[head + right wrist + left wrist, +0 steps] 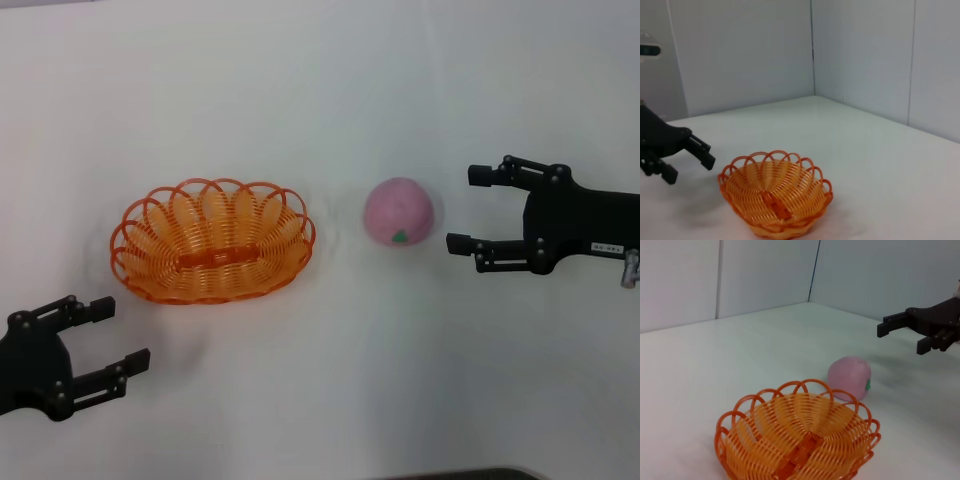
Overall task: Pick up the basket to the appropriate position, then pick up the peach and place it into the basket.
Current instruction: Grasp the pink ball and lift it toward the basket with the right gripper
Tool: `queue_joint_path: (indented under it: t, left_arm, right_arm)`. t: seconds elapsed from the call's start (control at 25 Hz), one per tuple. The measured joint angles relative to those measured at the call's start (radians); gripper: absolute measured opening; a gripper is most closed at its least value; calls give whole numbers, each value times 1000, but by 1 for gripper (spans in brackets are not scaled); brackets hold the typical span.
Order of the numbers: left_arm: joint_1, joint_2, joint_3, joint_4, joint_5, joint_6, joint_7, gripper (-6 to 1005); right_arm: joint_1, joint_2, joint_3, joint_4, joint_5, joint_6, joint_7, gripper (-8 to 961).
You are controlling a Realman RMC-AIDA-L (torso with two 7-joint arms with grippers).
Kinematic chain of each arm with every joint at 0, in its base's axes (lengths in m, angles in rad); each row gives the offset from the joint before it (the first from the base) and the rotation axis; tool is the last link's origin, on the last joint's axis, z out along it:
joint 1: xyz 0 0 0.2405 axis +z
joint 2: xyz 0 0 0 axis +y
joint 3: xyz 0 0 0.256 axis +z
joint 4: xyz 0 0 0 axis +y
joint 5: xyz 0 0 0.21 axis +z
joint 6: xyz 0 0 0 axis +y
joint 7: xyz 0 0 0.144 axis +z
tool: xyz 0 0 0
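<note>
The orange wire basket [212,262] sits upright and empty on the white table, left of centre. The pink peach [398,210], green spot facing me, rests on the table to its right, apart from it. My right gripper [466,209] is open and empty, just right of the peach, fingers pointing at it. My left gripper [123,333] is open and empty, near the front left, below the basket's left end. The left wrist view shows the basket [790,440], the peach [850,376] and the right gripper [901,339]. The right wrist view shows the basket [775,192] and the left gripper [690,169]; the peach is out of that view.
The white table [330,90] spreads all around the two objects. Pale walls [860,55] stand behind it in the wrist views. A dark edge [470,474] shows at the table's front.
</note>
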Motion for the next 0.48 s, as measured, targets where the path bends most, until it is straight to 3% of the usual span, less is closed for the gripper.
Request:
queue_joint_path:
  t: [0.2,0.48]
  left_arm:
    - [7,0,-7,2,1,8,1,757]
    - [8,3,-39,-2,1,44,12,756]
  right_arm:
    - [11,-10,23,-7,0,-25,132,937]
    - [58,-33,19,-85,-4,-64,509,937]
